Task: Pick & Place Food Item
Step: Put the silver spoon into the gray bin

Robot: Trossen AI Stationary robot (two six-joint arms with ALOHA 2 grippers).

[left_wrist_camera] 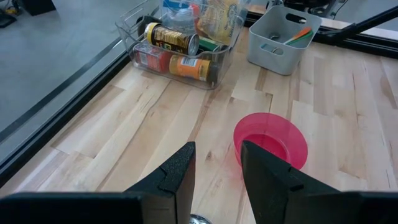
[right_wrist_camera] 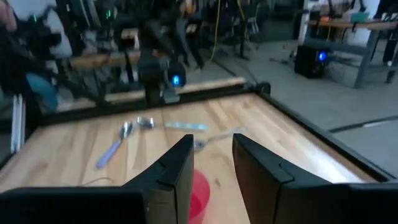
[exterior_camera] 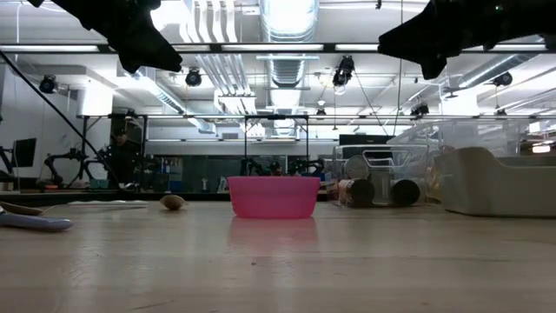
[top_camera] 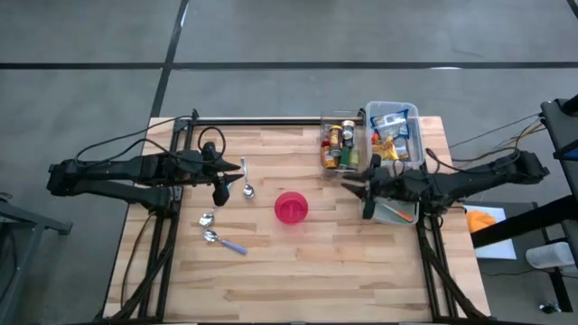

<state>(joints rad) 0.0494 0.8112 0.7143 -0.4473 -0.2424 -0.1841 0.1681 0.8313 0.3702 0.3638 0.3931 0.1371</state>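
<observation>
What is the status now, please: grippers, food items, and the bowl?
Left gripper and right gripper open, empty, above table. Food items in clear bin, untouched. Pink bowl empty, nothing blocks it.

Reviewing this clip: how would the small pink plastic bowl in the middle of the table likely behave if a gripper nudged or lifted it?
The small pink plastic bowl looks thin-walled and empty, so it is probably light and would slide on the smooth wooden table rather than resist. It sits low and wide in the low view, so tipping seems unlikely. Its rim probably flexes a little when pinched.
</observation>
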